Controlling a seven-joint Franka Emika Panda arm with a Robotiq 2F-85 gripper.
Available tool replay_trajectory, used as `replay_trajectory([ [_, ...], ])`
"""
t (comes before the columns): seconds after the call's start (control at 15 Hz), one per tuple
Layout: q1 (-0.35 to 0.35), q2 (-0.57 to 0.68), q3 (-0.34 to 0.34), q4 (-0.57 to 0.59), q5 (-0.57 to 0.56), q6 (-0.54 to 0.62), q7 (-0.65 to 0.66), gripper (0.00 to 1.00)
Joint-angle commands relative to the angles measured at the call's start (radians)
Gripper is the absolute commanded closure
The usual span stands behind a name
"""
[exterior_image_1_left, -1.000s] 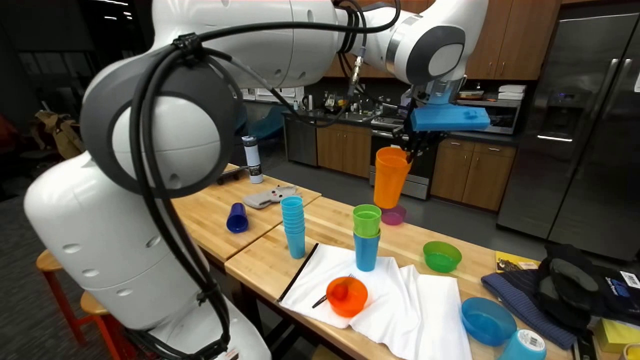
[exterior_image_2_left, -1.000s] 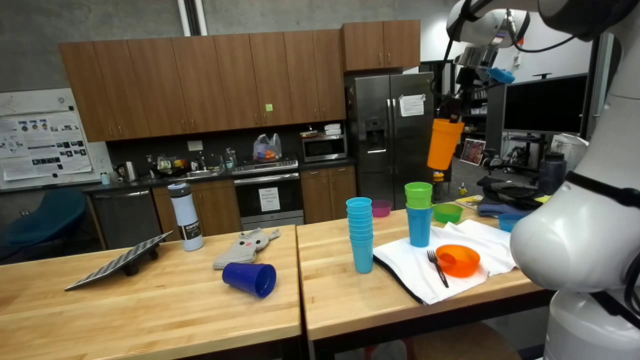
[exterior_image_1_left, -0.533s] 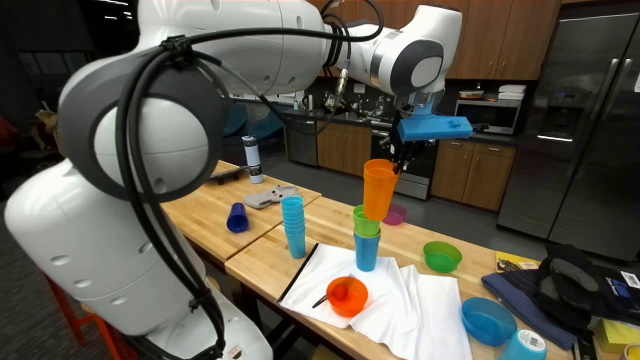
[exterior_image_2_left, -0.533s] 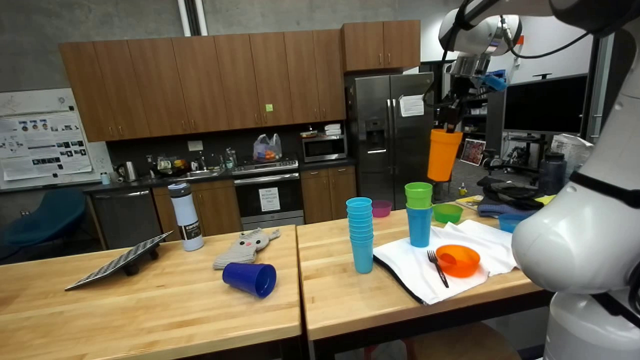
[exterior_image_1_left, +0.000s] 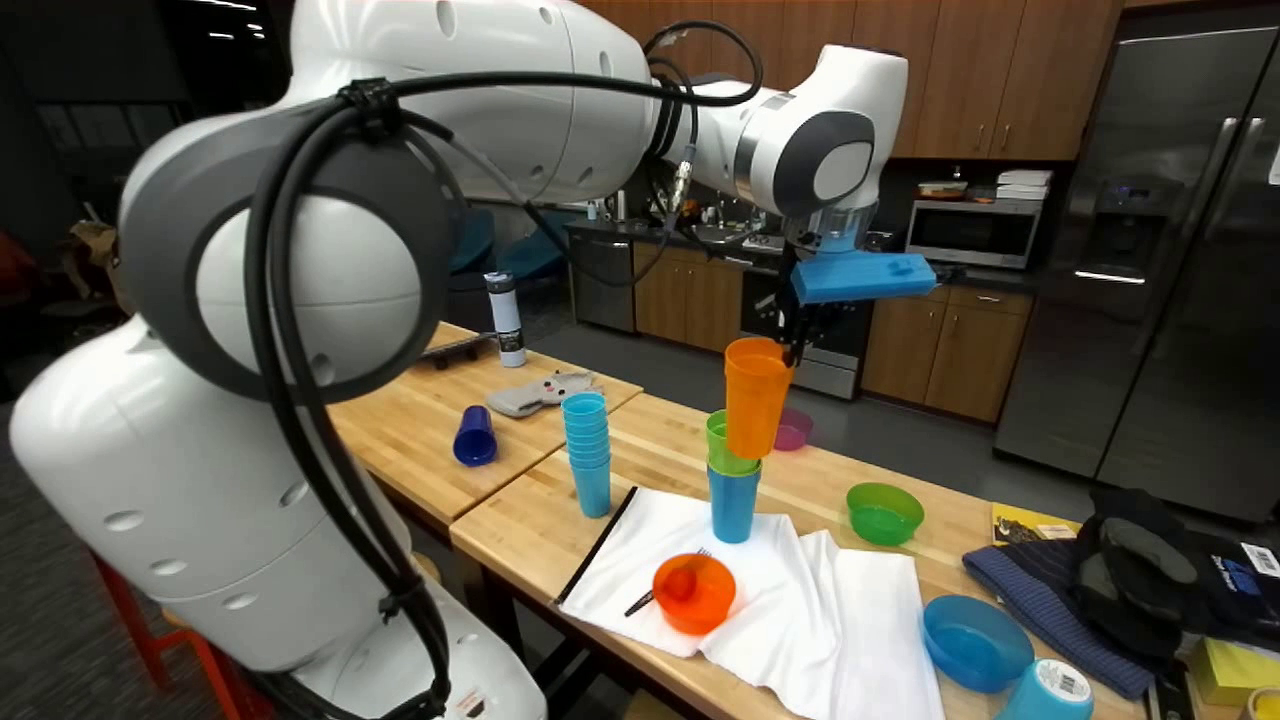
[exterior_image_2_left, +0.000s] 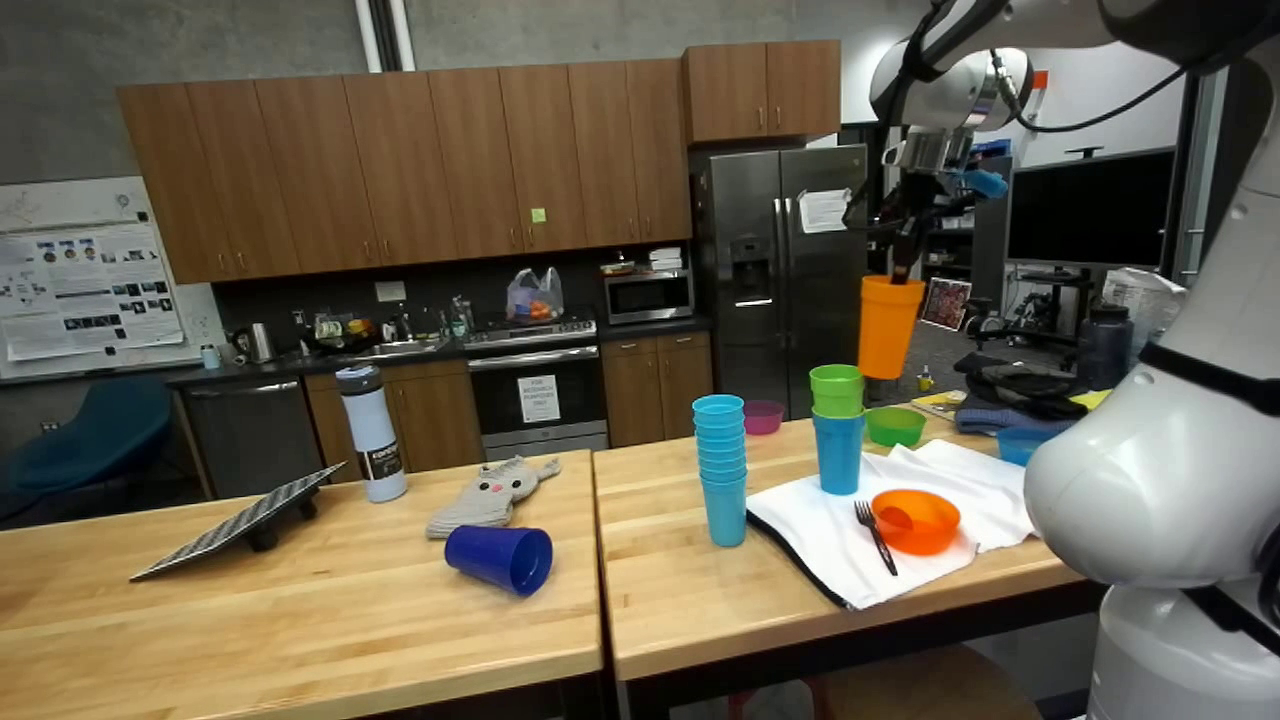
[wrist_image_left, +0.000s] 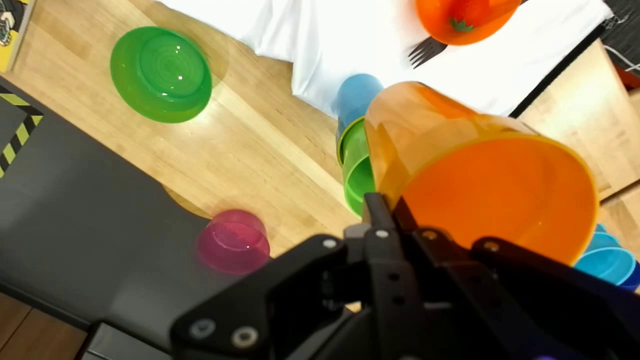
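A cup (exterior_image_1_left: 757, 400) hangs from your claw (exterior_image_1_left: 790, 355). In both exterior views, you find two stacked cups (exterior_image_1_left: 733, 485) on the cloth (exterior_image_1_left: 790, 600) below and left of the claw, another cup stack (exterior_image_1_left: 589, 455) farther left on the desk (exterior_image_1_left: 660, 435), and, below the claw, a fork (exterior_image_2_left: 877, 540) beside a bowl (exterior_image_1_left: 715, 605) on the cloth.

The Panda arm (exterior_image_1_left: 520, 130) is glossy white with rounded grey joint covers (exterior_image_1_left: 160, 240) and thick black cables (exterior_image_1_left: 372, 105) tied in bundles; the gripper (wrist_image_left: 388, 204) has black links (wrist_image_left: 300, 265) with silvery screws (wrist_image_left: 245, 337); above the gripper sit a blue block (exterior_image_1_left: 865, 276) and a silvery collar (exterior_image_2_left: 928, 150).
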Motion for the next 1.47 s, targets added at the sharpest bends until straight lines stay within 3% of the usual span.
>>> replay_trajectory([
  [0.0, 0.016, -0.027, 0.003, -0.019, -0.015, 0.029, -0.006, 0.99],
  [1.4, 0.076, -0.025, 0.035, -0.065, 0.006, 0.19, 0.002, 0.99],
])
